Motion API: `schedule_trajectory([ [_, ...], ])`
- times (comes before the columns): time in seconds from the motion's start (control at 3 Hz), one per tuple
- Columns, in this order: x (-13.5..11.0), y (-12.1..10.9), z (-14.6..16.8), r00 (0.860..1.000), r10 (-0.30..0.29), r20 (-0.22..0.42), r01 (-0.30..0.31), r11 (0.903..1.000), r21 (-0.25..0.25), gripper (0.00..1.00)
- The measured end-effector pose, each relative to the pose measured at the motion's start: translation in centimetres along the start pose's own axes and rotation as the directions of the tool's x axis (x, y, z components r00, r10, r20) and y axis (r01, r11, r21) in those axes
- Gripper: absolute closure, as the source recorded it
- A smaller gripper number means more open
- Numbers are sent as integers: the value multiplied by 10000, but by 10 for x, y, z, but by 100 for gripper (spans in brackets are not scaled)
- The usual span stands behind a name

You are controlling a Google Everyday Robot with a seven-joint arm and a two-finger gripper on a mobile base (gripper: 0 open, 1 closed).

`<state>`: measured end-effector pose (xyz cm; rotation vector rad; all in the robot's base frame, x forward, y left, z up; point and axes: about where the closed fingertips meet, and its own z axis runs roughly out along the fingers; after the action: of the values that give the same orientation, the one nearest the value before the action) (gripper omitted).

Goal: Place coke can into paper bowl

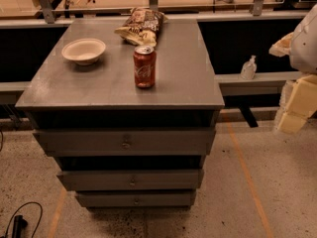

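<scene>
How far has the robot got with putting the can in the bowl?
Nothing looks done: the coke can stands upright on the cabinet top, apart from the empty paper bowl. Nothing is in hand: the gripper sits at the right edge, away from both. Left: grasp the can, carry it over, set it in the bowl.

Grey three-drawer cabinet (124, 142) on speckled floor (277, 192) with orange tape lines (247, 177), dim warm light.

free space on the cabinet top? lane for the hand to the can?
Bare: front strip of the cabinet top before the coke can; right side past the can; gap between can and paper bowl. Crowded: back centre, snack bag close behind the can. Hand is off to the cabinet's right; a right-side approach looks open.
</scene>
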<state>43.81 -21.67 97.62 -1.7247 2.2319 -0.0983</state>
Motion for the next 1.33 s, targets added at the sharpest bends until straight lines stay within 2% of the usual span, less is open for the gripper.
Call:
schedule_trajectory([
  [0.67,-1,-1,-3,9999,20,165,-22,10000,91,0],
  [1.0,-8,-23,15,9849,977,1430,-996,9950,58,0],
  [1.33,-57,-56,42,9044,1723,3904,-1739,9843,-316,0],
])
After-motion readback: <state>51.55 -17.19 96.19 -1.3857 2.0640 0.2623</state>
